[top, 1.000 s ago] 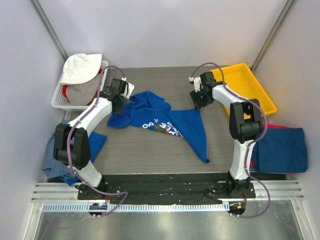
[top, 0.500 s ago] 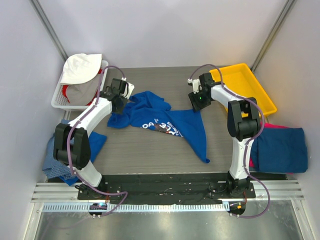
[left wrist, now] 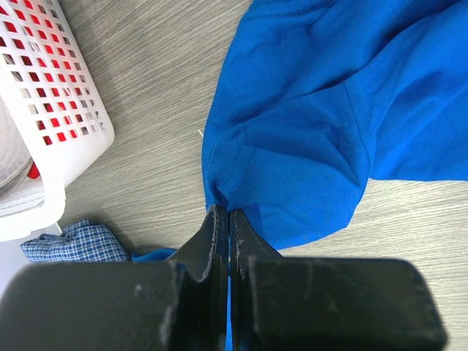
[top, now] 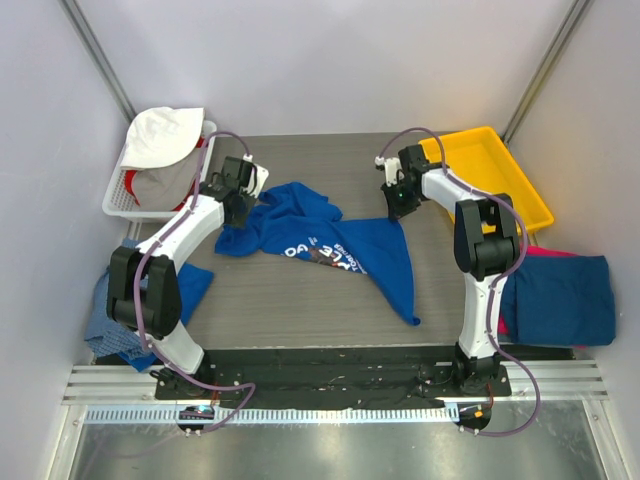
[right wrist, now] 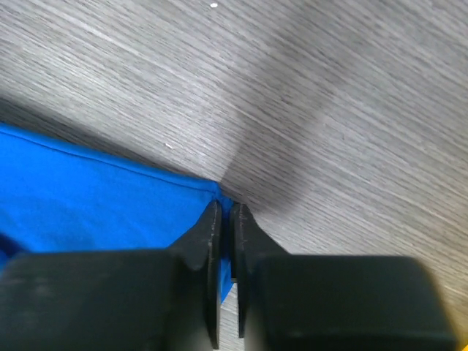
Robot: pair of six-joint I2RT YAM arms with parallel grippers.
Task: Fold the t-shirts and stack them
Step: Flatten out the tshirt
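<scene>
Step in hand: spreading, no fold begun. Royal blue t-shirt point(top: 330, 245) lies crumpled and twisted on bench point(top: 300, 310), left of yellow tray point(top: 500, 175), chest print partly showing.
Left jaws pinched tight on stitched edge at shirt end farthest from tray. Right jaws closed on thin corner at end nearest tray.
Next move, likely: draw corners apart, lift a little, lay flat. Needs even tension, or thin knit may slip the pinch.
Cloth soft, limp, creased. Bench matte grey wood-grain. Tray rigid glossy plastic.
Navy t-shirt point(top: 560, 295) folded flat over magenta t-shirt point(top: 555, 252), just nearer than tray.

T-shirt point(top: 380, 260) at centre; basket point(top: 112, 205) back-left; tray point(top: 520, 190) back-right; folded shirts point(top: 560, 295) right edge; cloth heap point(top: 100, 325) left edge.
</scene>
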